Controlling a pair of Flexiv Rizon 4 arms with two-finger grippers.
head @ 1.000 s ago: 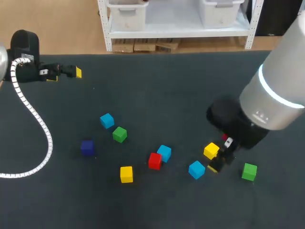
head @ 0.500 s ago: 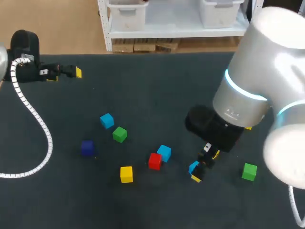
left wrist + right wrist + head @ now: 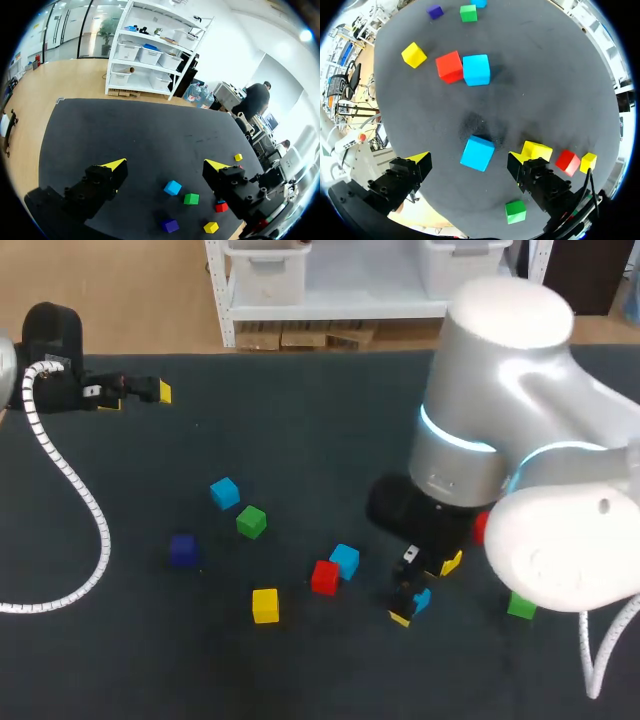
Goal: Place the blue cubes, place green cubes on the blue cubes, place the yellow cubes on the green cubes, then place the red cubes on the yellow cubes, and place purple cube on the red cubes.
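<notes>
Bright even light; soft shadows beside cubes (image 3: 476, 70).

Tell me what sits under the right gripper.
A blue cube sits just below the right gripper, in the gap between its open fingers, touching neither. In the head view the right arm covers most of that cube, so only one corner shows.

On my dark table (image 3: 300, 420) I see loose blue cubes (image 3: 225, 492), green cubes (image 3: 251, 521), yellow cubes (image 3: 265, 605), red cubes (image 3: 324, 577) and one purple cube (image 3: 182, 549).
</notes>
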